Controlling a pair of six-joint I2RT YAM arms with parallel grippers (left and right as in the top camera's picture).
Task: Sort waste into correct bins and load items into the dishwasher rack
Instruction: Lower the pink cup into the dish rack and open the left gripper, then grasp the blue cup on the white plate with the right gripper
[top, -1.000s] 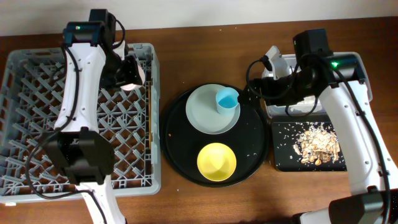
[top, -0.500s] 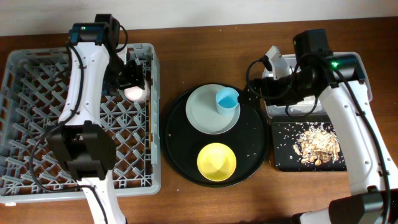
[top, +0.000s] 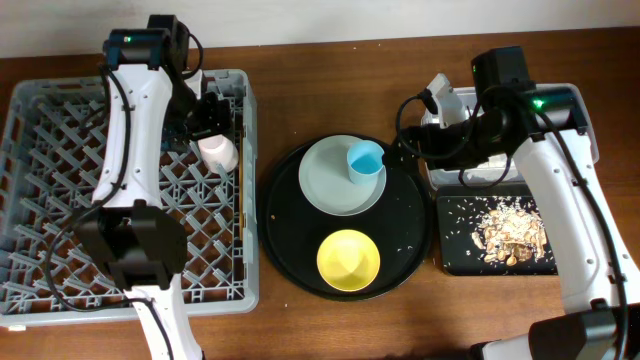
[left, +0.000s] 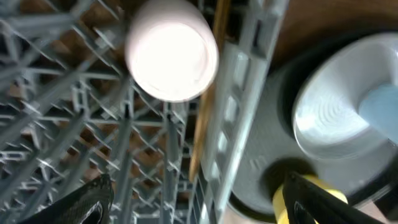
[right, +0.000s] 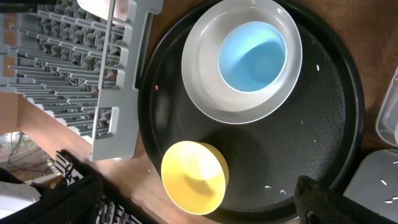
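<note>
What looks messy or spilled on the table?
A few pale crumbs lie scattered on the round black tray, to the right of the yellow bowl. They look stray because the rest of the food scraps are heaped in the shallow black tray. Nothing looks broken.

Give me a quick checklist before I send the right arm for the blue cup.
1. The left gripper is open with nothing between its fingers: ok.
2. The pink cup is inside the dishwasher rack, apart from the left fingers: ok.
3. The pink cup is seated steadily on the pegs: cannot tell.
4. The right gripper is open and empty: ok.
5. The blue cup stands upright on the plate with nothing over it: ok.
6. Both chopsticks are in the rack: cannot tell; only one wooden stick shows, along the rack's wall.
</note>
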